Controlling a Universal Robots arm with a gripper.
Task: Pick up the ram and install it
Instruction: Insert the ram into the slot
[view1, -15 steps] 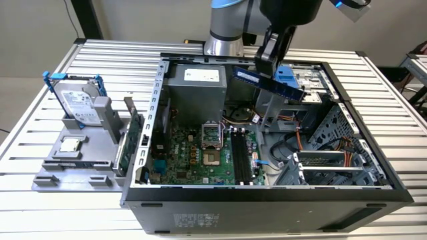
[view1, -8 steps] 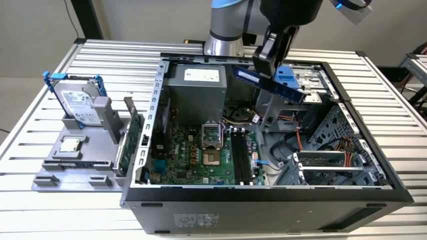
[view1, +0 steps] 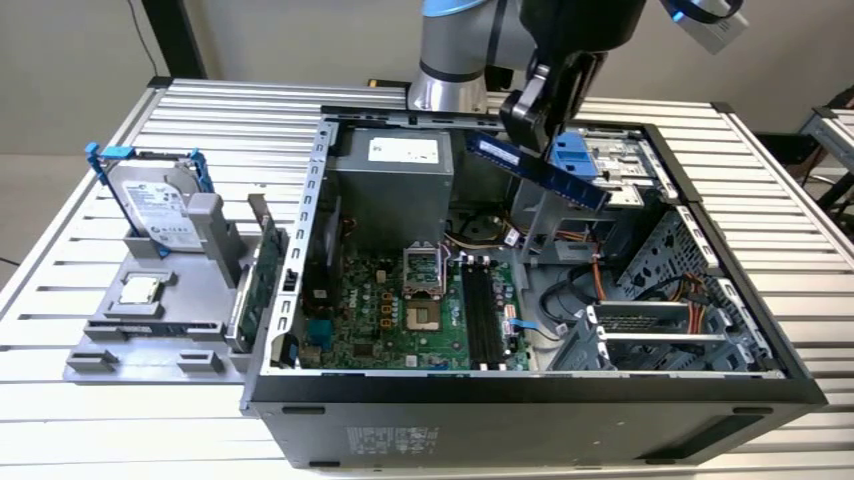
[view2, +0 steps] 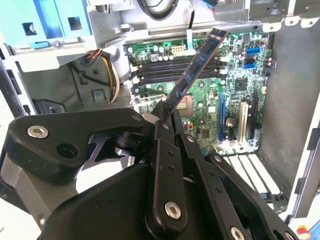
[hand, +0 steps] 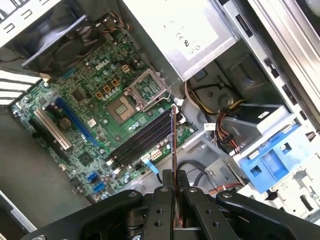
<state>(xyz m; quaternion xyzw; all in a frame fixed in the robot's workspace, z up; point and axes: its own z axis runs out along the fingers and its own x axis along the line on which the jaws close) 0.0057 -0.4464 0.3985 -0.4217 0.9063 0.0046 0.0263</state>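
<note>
My gripper (view1: 530, 118) hangs above the open computer case (view1: 534, 385), shut on the middle of the ram (view1: 537, 168). The ram is a long blue-green stick held tilted in the air over the case's back right part. In the second wrist view the ram (view2: 196, 66) juts out from the gripper (view2: 167, 116) toward the green motherboard (view2: 200, 107). In the first wrist view the ram (hand: 173, 137) shows edge-on as a thin line above the gripper (hand: 175, 187), over the black memory slots (hand: 140, 144). The slots (view1: 483, 315) lie well below the stick.
A grey stand at the exterior view's left holds a silver hard drive in a blue frame (view1: 154, 205) and a green expansion card (view1: 262, 270). Inside the case are the grey power supply (view1: 394, 180), a blue drive bay (view1: 577, 160) and loose cables (view1: 587, 290).
</note>
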